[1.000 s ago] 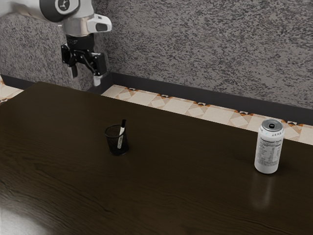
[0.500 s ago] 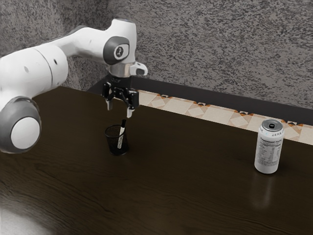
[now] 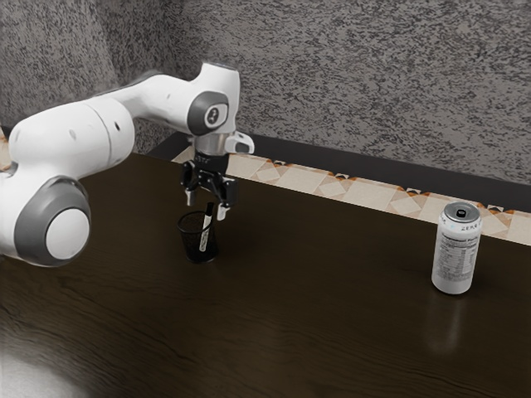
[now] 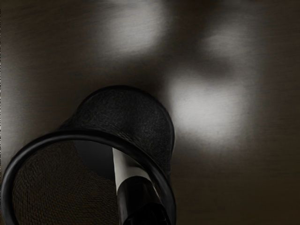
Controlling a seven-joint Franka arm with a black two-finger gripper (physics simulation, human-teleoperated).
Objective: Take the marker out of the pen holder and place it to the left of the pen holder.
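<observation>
Holder (image 3: 191, 243): upright on the table (image 3: 332, 332), set in from its far edge, toward the exterior view's left. Contents: 1 marker (image 3: 205, 230), white with black cap (image 3: 210, 208) up, tilted, upper part sticking out past the rim. Gripper (image 3: 206, 206): just above holder, 2 fingers spread wide apart, grasping nothing. Can (image 3: 456, 253): upright, nearer the far edge, toward the exterior view's right; contents cannot be told.
</observation>
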